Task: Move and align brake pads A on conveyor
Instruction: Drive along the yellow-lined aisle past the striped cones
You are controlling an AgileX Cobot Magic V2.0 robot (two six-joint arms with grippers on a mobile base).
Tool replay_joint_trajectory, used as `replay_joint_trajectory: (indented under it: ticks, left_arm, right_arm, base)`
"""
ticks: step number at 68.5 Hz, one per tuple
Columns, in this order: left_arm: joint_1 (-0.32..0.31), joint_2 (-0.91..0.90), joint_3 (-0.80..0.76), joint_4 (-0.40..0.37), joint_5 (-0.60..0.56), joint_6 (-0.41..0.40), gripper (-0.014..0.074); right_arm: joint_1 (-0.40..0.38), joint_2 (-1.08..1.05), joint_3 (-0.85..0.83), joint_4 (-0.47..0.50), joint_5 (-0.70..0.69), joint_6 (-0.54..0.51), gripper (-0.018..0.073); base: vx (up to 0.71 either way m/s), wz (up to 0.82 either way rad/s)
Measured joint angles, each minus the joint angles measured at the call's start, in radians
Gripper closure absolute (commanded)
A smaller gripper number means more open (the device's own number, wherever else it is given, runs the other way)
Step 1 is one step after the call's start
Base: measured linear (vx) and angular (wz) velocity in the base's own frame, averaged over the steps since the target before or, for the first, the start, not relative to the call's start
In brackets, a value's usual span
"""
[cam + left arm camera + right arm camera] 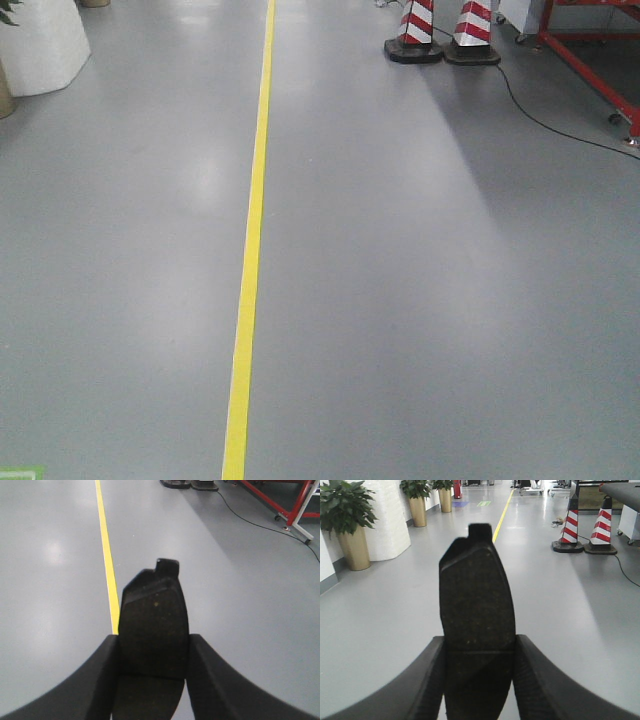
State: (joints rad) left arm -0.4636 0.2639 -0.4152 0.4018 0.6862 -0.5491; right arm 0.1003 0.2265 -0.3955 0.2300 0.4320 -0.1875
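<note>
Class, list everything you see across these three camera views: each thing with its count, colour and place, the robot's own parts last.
floor: one, glossy grey, fills every view.
floor line: one, yellow, running away along the floor.
striped cones: two, red and white on black bases, far right.
frame: one, red, right of the cones.
cable: one, black, on the floor by the cones.
potted plants: three, green in tan pots, left side.
column: one, white, beside the nearest plant.
left claw: one, black, shut.
right claw: one, black, shut.
</note>
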Motion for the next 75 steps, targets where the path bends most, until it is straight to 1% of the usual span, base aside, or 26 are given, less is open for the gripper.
replay_joint_trajectory:
  ticks: [27,75]
  left_arm:
    - [0.000,0.000,0.000,0.000,0.000,0.000,0.0603]
    - [0.000,0.000,0.000,0.000,0.000,0.000,0.0603]
  right_arm:
    - [0.000,0.000,0.000,0.000,0.000,0.000,0.0566]
    - [0.000,0.000,0.000,0.000,0.000,0.000,0.0566]
  base:
    - [0.57,-0.01]
    - [0.64,0.07]
